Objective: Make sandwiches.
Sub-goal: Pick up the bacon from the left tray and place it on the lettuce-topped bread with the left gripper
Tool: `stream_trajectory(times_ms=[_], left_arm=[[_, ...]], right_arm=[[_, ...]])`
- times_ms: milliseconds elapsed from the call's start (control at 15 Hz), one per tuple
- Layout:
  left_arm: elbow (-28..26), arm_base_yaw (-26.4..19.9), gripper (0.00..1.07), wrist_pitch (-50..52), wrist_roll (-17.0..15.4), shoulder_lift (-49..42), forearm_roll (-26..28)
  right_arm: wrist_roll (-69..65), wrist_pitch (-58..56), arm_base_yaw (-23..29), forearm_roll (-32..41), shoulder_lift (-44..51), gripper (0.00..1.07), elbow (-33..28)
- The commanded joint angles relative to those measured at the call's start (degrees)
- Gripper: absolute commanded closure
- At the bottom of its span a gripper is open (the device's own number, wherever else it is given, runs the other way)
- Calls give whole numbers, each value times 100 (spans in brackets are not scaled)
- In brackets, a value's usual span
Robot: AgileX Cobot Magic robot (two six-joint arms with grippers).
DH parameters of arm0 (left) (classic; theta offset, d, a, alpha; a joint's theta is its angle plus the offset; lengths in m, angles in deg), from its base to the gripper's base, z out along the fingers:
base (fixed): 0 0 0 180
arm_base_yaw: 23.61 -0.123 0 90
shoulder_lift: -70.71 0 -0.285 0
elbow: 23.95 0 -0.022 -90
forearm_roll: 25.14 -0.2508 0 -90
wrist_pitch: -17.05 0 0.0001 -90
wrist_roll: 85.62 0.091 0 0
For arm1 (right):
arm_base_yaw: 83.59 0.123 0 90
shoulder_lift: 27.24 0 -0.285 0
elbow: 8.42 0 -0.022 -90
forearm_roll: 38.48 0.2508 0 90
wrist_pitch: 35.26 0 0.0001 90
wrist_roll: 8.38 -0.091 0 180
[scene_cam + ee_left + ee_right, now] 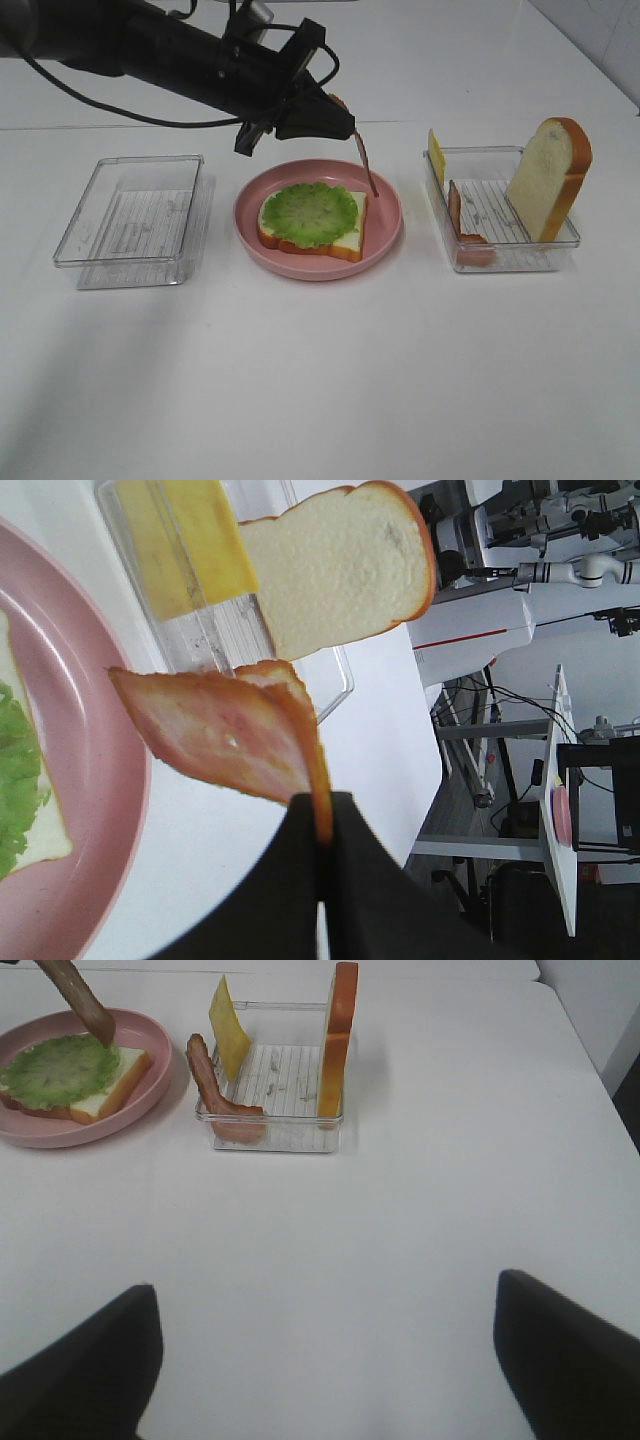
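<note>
Exterior high: left pincer (345, 122) clamped on the top end of a bacon strip (366, 160), which hangs down over the far right part of the pink plate (300, 270); cannot tell if its tip touches. On the plate lies a bread slice (350, 245) with a lettuce leaf (312, 210) on top. The right tray (500, 262) holds a second bread slice (548, 175) upright, a cheese square (436, 155) and a second bacon strip (458, 215). The left tray (130, 215) sits on the tabletop (320, 380), left of the plate. Left wrist: jaws pinched together on the bacon's edge, strip beside the plate rim, right tray behind it. Right wrist: right pincer (322, 1290) fingers wide apart over tabletop, well apart from the right tray.
</note>
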Motion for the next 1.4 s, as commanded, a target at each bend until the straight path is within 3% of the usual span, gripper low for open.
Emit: stream_trajectory(times_ms=[67,200,533,1133,1400], left_arm=[[-11,23,107,46,212,155,120],[-11,-92,107,52,447,350,57],[-11,-292,107,178,447,458,17],[-11,-561,107,69,212,458,-1501],[-11,-561,107,487,201,458,-1730]], right_arm=[[74,52,-40,0,80,22,-6],[74,52,-40,0,80,22,-6],[74,52,-40,0,80,22,-6],[74,52,-40,0,80,22,-6],[74,52,-40,0,80,22,-6]])
